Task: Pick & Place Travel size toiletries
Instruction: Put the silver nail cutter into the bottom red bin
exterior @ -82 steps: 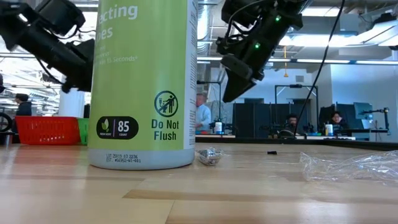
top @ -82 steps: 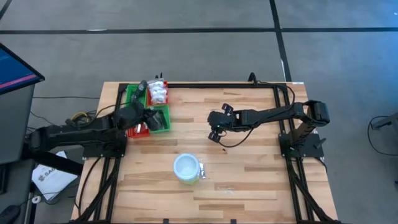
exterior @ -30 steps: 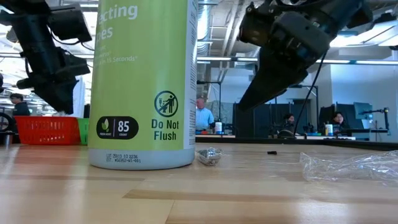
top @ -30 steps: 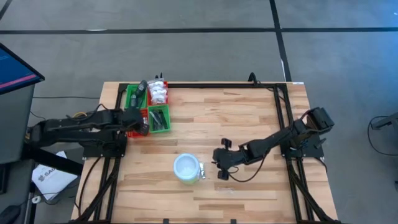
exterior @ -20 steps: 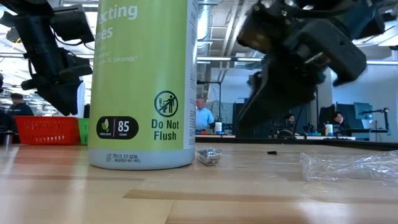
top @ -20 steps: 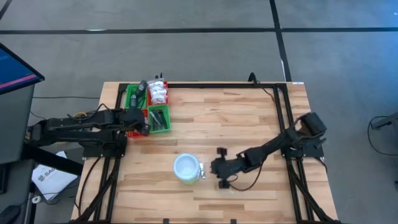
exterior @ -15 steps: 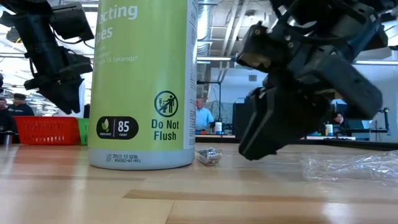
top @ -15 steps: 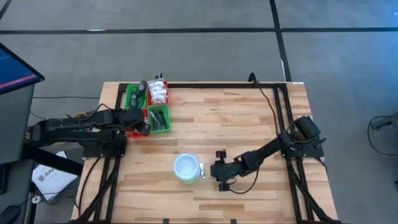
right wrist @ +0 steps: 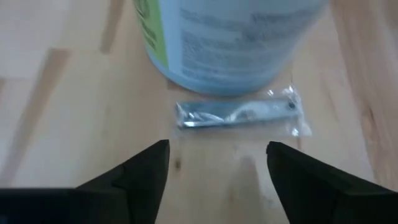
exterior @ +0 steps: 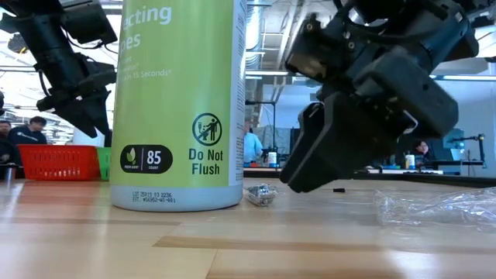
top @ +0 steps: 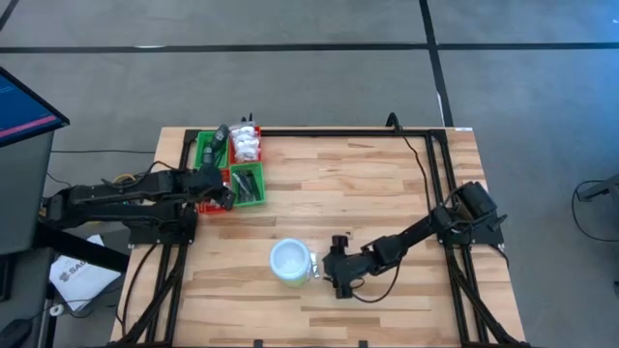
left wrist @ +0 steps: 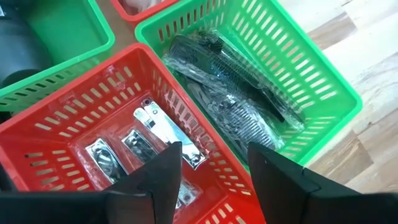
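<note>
Wooden surface point(top: 387, 184) from above: the right gripper point(top: 334, 274) has dropped low beside the white tub point(top: 290, 262), nearer it than 1 second ago; the left gripper point(top: 224, 193) hovers over the baskets point(top: 205, 151). Low view: a small sachet point(exterior: 262, 194) lies at the tub's foot. Right wrist: fingers point(right wrist: 140, 171) spread wide, empty, framing the sachet, which touches the tub; closing on it should follow. Left wrist: fingers point(left wrist: 155, 180) parted, empty, above the red basket point(left wrist: 62, 124).

grey floor point(top: 309, 82), black seams; wooden table point(top: 387, 184).
</note>
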Robot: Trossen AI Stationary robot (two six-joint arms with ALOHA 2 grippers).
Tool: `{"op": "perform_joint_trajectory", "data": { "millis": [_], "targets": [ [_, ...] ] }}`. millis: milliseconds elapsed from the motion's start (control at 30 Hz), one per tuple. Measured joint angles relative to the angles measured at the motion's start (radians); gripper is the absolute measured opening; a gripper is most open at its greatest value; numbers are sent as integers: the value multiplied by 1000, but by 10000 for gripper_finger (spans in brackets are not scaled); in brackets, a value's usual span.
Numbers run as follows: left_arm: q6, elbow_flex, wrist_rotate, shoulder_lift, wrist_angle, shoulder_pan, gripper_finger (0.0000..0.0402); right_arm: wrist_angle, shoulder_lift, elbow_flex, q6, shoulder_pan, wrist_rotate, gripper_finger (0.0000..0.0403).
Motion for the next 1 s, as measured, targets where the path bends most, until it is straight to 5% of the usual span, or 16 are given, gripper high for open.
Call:
{"op": "perform_joint_trajectory", "data": {
  "millis": [1000],
  "targets": [
    [28, 0, 2, 0, 36, 0, 172, 191, 66, 0, 105, -16, -23, 272]
  ]
}}
